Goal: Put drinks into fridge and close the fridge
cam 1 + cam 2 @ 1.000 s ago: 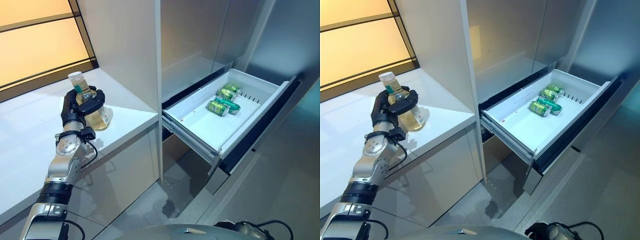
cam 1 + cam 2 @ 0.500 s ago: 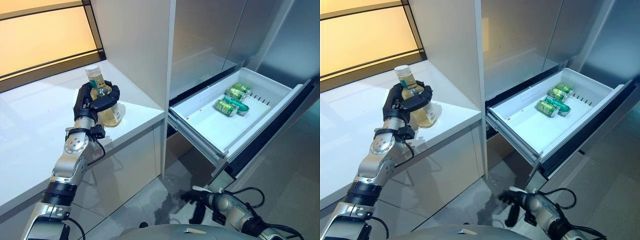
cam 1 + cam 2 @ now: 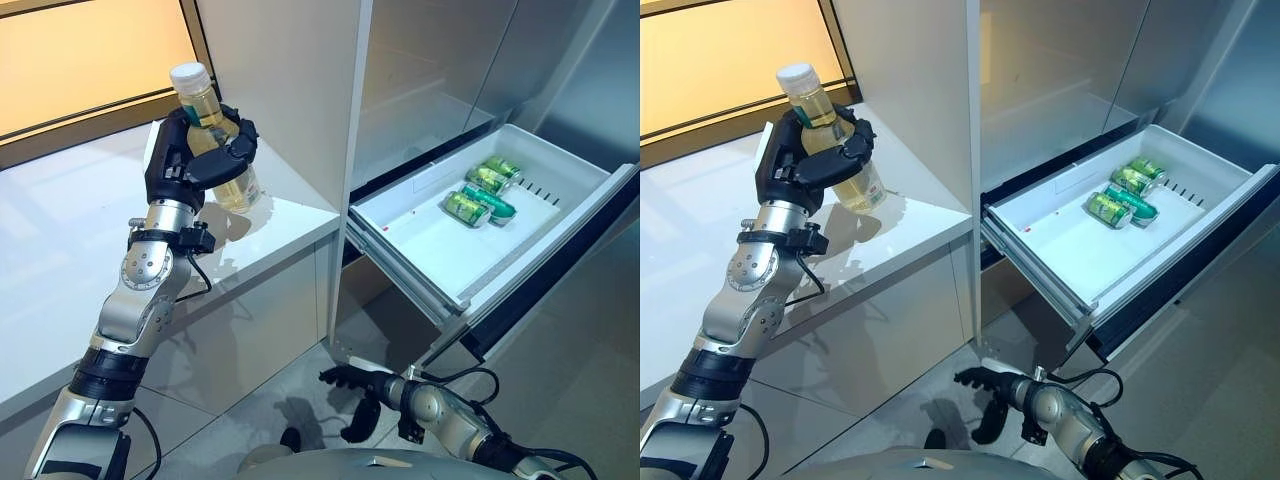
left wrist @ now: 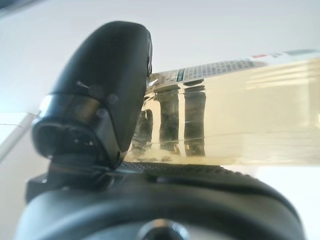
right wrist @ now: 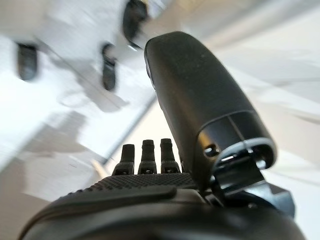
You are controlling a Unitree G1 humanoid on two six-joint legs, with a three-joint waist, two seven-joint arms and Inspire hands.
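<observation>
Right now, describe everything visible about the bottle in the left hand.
The bottle is clear plastic by the look of it, filled with pale yellow liquid, closed with a white cap and carrying a label near its base. The left hand has fingers and thumb curled round its middle. It leans, cap tilted away from the fridge drawer, and appears lifted just off the white counter, near the counter's corner beside the tall cabinet wall. Nothing else touches it that can be seen.

A modern kitchen: a glossy white counter (image 3: 60, 250) over flat-fronted cabinets (image 3: 255, 320), a tall steel-grey fridge (image 3: 440, 70) beside it with its drawer (image 3: 420, 245) pulled open (green cans (image 3: 482, 190) inside), and grey floor tiles (image 3: 560, 360).
</observation>
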